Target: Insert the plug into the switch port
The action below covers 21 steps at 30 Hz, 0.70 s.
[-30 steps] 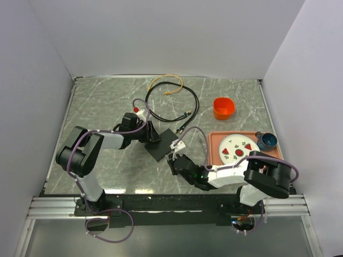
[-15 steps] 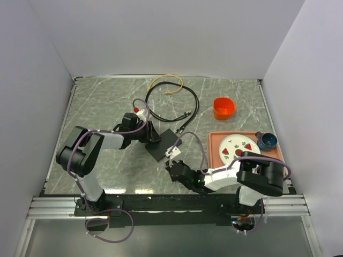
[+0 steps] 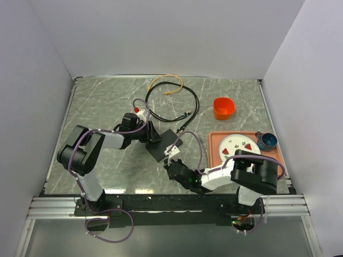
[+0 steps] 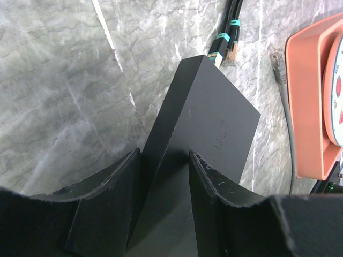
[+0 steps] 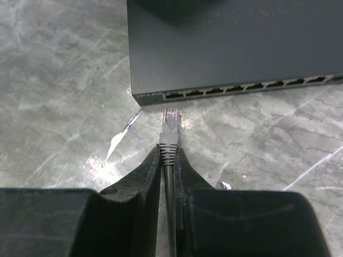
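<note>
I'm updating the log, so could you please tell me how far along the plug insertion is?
Done: the left hand clamps the switch, and the right hand grips the plug by its boot. In hand: the plug points at the end sockets of the row, just short of them. Left: pushing it into a port.

Top external: fixed, high, behind arm bases, tilted down and forward. Wide view: whole table (image 3: 107,107), both arms, side and back walls.

Left wrist: very near, looks down along left gripper (image 4: 163,155) fingers onto switch (image 4: 203,123) top face. Tray (image 4: 305,107) rim at right edge of frame.

Right wrist: low, close to table, faces along right gripper (image 5: 167,152) fingers straight at switch port edge. Plug (image 5: 171,122) centre frame.

Shared: switch in all three views; tray in top external and left wrist; table in all.
</note>
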### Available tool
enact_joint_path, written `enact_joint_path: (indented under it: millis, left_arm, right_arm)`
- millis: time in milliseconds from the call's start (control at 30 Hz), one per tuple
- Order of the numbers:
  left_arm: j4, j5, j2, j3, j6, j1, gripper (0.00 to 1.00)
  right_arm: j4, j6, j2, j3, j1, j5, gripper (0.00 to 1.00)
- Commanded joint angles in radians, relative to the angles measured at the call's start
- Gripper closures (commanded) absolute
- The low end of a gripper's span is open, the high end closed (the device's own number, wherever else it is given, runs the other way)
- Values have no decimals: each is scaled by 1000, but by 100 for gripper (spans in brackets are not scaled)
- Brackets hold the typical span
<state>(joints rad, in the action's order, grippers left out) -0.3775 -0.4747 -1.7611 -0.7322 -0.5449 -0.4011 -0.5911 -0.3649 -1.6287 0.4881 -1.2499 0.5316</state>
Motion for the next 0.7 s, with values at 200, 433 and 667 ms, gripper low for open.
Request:
enact_joint_path:
  millis: [200,433,667]
  left_arm:
    - [69,-19,-63,39,-4,-10,51]
    - [69,-25,-70,34,-7,-10,52]
    - [75,-28,-77,31,-4,-10,52]
  right_arm:
    - [-81,21,-25,20,1,56,100]
    - [-58,6,-33,26,9,74,100]
    - [-108,21,-14,3,9,74,100]
